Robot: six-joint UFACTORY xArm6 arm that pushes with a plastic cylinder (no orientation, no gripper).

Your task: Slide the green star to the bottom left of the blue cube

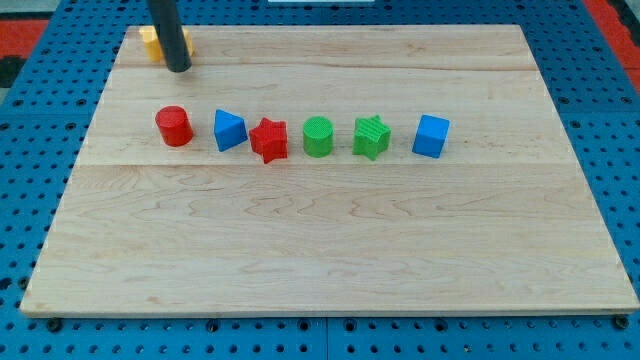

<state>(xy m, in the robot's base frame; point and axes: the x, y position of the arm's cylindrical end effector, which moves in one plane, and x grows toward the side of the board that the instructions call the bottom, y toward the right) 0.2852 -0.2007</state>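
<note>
The green star [371, 137] lies on the wooden board [330, 250] in a row of blocks, just left of the blue cube [431, 136], with a small gap between them. My tip [179, 69] is at the view's top left, far from both, and touches neither. It stands next to a yellow block [151, 42] that the rod partly hides.
Left of the green star in the same row are a green cylinder [318, 137], a red star [268, 140], a blue triangular block [229, 130] and a red cylinder [174, 126]. A blue pegboard [40, 120] surrounds the board.
</note>
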